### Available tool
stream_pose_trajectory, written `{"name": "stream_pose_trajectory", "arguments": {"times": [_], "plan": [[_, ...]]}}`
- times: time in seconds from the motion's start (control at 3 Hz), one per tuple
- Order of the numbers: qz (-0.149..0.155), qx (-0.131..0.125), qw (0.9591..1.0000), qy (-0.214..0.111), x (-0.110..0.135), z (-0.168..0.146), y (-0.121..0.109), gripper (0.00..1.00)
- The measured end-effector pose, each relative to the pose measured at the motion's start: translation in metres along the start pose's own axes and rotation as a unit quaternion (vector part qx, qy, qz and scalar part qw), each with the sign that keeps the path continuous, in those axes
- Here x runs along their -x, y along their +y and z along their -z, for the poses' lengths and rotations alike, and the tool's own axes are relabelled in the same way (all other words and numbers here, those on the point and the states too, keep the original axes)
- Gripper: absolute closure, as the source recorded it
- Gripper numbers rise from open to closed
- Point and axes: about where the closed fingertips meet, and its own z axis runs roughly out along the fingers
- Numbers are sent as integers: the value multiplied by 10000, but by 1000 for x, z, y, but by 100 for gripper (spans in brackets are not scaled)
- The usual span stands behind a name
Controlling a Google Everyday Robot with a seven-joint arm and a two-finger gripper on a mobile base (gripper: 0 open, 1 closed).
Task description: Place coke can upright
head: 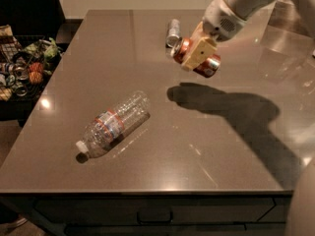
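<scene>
The gripper (198, 54) hangs above the far right part of the table (98, 58), at the end of a white arm (231, 9) that comes in from the upper right; its jaws are clamped on the coke can (210, 65), with one tan finger (201, 50) lying across the middle of the can's red side; the other finger is hidden behind the can. The can is held on its side, not upright; its long axis slopes from upper left down to lower right, and a red stretch of it sticks out on each side of the finger. A dark shadow (216, 104) lies on the tabletop below the gripper, apart from the can, so the can is clear of the surface. Just beyond the gripper and a little to its left, a slim silver can (173, 32) lies on the table, close to the held can; whether the two touch I cannot tell. Well apart from the gripper, towards the near left, a clear plastic bottle (114, 124) with a red and blue label lies on its side, its white cap pointing to the near left corner. Far to the gripper's left, off the table's edge, stands a wire basket (15, 43) of mixed packets.
</scene>
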Motion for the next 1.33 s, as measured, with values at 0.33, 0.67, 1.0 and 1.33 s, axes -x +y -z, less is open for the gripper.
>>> {"name": "stream_pose_trajectory", "arguments": {"times": [0.33,0.67,1.0,1.33], "plan": [[-310,-117,9951,-927,1,11,1,100],[-685,-441,9777,-1934,-6,17,0,100],[-925,-653,9637,-2416,-14,14,-2,100],[-1187,-886,9363,-3183,-24,9,-4,100]]}}
